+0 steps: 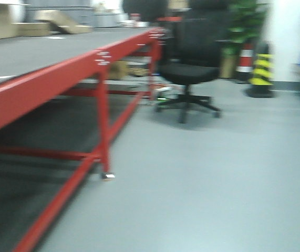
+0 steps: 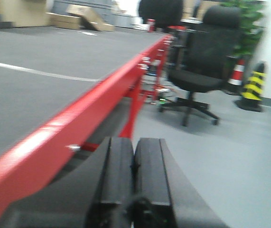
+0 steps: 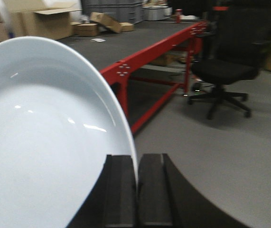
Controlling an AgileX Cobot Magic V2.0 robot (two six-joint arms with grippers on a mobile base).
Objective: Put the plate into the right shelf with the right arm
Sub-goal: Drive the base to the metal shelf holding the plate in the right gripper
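Near the red table (image 1: 44,79), our right gripper (image 3: 136,185) was clamped on the rim of the white plate (image 3: 45,142). Our left gripper (image 2: 134,175) was closed on nothing. This looked like the carrying step. The shelf was just in sight at the right edge, so next we needed to get to it.

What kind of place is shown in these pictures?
Most likely an indoor workshop or test lab, not a home. A long red-framed table stands on a plain grey floor, cardboard boxes lie beyond it, and an office chair and a yellow-and-black safety cone stand nearby.
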